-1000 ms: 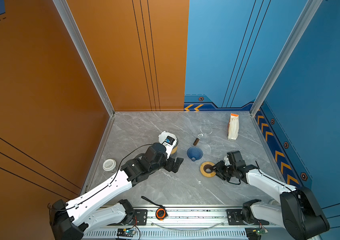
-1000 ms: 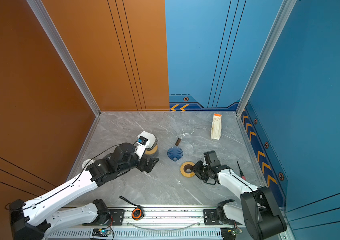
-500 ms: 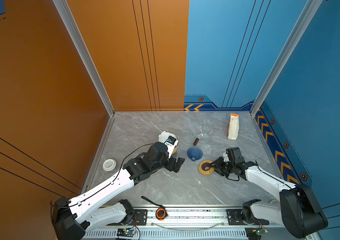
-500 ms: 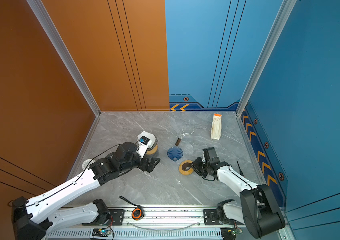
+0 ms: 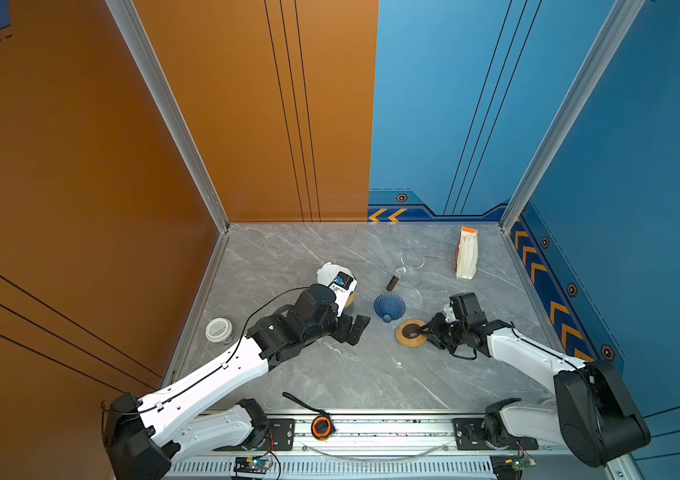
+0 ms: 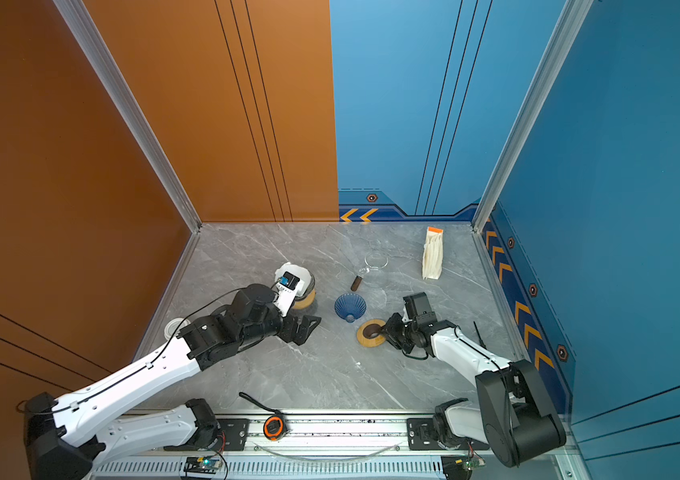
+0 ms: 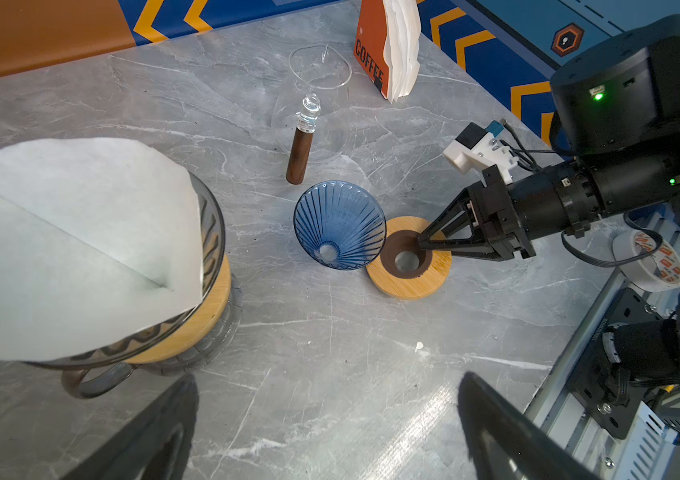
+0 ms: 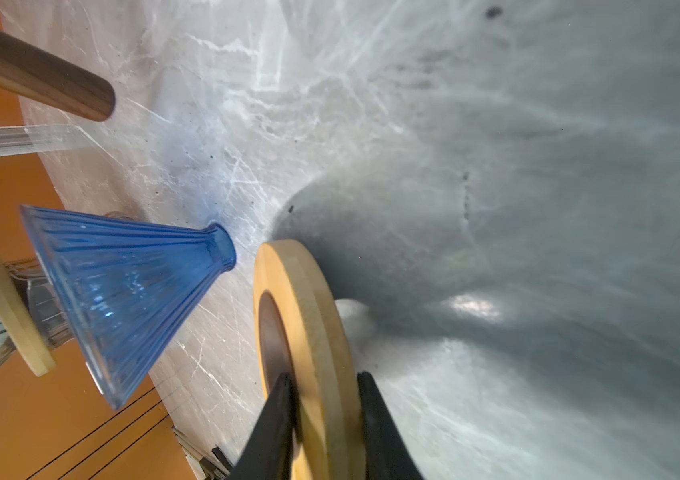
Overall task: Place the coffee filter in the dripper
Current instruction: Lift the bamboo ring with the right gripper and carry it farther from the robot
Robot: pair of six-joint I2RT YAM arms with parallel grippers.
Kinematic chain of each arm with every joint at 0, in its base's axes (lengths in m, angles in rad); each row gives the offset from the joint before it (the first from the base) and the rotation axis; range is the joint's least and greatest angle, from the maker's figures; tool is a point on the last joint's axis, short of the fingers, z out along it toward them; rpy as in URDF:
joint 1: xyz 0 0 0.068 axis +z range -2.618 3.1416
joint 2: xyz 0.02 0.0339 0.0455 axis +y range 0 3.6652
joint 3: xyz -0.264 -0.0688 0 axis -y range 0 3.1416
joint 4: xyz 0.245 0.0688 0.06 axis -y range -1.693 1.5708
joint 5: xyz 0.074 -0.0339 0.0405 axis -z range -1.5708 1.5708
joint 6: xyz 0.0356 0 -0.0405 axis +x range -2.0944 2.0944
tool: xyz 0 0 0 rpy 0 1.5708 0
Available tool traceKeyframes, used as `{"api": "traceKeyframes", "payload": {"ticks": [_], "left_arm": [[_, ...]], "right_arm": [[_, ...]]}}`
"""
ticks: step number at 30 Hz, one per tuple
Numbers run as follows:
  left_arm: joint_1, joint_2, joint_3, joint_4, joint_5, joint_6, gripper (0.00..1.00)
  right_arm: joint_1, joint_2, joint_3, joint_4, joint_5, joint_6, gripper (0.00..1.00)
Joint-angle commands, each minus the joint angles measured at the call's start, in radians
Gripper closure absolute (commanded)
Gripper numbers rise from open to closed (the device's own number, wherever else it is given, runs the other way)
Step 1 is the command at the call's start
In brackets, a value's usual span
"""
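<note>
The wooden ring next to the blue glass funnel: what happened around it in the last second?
The right gripper moved in onto the wooden ring and closed its jaws across the rim, between the hole and the outer edge. The left gripper, open, and the blue dripper stayed put.

We saw a robotics lab cell: grey marbled worktop, orange panels and blue panels on aluminium posts, white arms bolted to a rail along its front edge.

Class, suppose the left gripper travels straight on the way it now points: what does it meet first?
Probably the blue glass cone standing upright, though depth is unclear; the wooden ring beside it is close.
</note>
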Motion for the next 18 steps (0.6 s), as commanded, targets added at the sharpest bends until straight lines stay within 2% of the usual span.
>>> {"api": "traceKeyframes", "payload": {"ticks": [1, 18], "left_arm": [[-0.001, 0.008, 0.029, 0.008, 0.013, -0.012, 0.02], [0.000, 0.012, 0.028, 0.008, 0.008, -0.016, 0.02]], "right_arm": [[0.006, 0.011, 0.030, -0.001, 0.014, -0.018, 0.80], [0.006, 0.009, 0.075, -0.021, 0.063, -0.035, 0.92]]}}
